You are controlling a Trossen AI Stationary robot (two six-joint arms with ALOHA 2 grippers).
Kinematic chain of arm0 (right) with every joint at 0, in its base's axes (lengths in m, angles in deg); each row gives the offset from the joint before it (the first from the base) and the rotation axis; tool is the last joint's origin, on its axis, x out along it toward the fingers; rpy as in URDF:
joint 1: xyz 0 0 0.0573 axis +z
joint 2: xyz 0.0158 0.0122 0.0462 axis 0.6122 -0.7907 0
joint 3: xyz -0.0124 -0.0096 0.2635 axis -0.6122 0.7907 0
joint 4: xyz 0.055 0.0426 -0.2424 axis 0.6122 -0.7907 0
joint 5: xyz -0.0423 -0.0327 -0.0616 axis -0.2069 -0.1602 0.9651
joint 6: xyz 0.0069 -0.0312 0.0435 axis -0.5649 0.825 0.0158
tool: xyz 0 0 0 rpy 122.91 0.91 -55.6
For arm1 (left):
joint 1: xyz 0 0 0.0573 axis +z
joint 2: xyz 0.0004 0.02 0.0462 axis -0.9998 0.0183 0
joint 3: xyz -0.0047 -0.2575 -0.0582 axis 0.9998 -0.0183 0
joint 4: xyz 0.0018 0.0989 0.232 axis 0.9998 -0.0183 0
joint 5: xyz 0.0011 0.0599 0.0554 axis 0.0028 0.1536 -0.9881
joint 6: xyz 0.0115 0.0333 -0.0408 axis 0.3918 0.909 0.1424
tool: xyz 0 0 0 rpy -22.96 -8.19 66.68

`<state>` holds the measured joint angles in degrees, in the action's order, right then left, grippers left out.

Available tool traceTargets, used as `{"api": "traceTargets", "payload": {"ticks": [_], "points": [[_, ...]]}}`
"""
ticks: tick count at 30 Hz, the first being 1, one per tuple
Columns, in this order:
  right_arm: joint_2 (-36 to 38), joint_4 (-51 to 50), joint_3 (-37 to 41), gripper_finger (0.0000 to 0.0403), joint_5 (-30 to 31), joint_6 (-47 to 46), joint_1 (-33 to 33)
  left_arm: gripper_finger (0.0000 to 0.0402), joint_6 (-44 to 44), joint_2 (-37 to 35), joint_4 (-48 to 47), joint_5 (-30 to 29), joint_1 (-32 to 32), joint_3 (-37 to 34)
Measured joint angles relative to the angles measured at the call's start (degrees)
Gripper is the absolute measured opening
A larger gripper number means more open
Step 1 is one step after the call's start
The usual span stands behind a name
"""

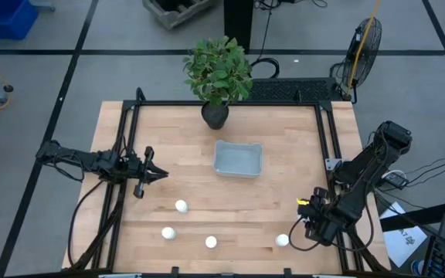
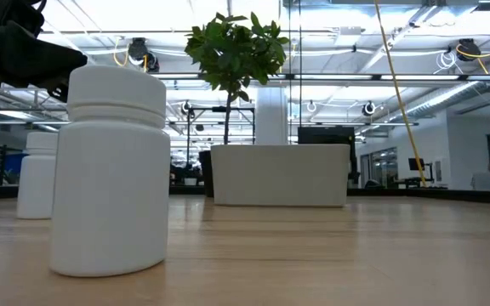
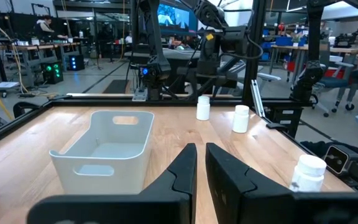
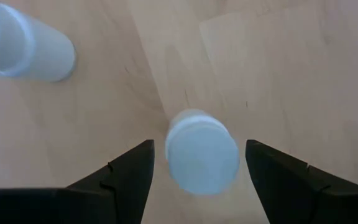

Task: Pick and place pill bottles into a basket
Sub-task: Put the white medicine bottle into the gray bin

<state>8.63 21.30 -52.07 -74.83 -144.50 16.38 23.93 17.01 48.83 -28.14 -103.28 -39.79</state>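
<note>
The pale grey-blue basket (image 1: pixel 238 159) stands mid-table, in front of the potted plant, and looks empty in the left wrist view (image 3: pixel 104 149). Several white pill bottles stand upright on the wood near the front edge: (image 1: pixel 181 206), (image 1: pixel 168 232), (image 1: pixel 211 242), (image 1: pixel 282 240). My right gripper (image 1: pixel 298 230) is open above the rightmost bottle (image 4: pixel 202 151), with a finger on either side of the cap, apart from it. My left gripper (image 1: pixel 163 174) is shut and empty at the table's left, pointing toward the basket.
A dark pot with a green plant (image 1: pixel 216 114) stands behind the basket. A black frame (image 1: pixel 323 139) runs along the table's sides and back. Another bottle (image 4: pixel 23 43) stands close to the right gripper. The low view shows one bottle (image 2: pixel 109 170) very near its camera.
</note>
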Motion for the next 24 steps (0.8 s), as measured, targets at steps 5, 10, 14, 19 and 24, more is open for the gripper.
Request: {"api": "traceTargets", "payload": {"ticks": [5, 10, 14, 19, 24], "points": [[0.0, 1.7, 1.2, 0.0236, 0.1, 0.3, 0.0, 0.0037, 0.0, 0.0, 0.0, 0.0, 0.0, 0.0], [0.0, 1.8, 1.3, 0.0192, 0.1, 0.8, 0.0, 0.0037, 0.0, 0.0, 0.0, 0.0, 0.0, 0.0], [0.1, 1.9, 1.3, 0.0149, 0.3, 1.1, 0.0, 0.0037, 0.0, 0.0, 0.0, 0.0, 0.0, 0.0], [0.0, 2.1, 1.3, 0.0148, 3.5, 3.9, -0.7, 0.0037, 0.0, 0.0, 0.0, 0.0, 0.0, 0.0], [0.1, 2.5, 1.3, 0.0148, 6.1, 8.0, -4.6, 0.0037, 0.0, 0.0, 0.0, 0.0, 0.0, 0.0]]}}
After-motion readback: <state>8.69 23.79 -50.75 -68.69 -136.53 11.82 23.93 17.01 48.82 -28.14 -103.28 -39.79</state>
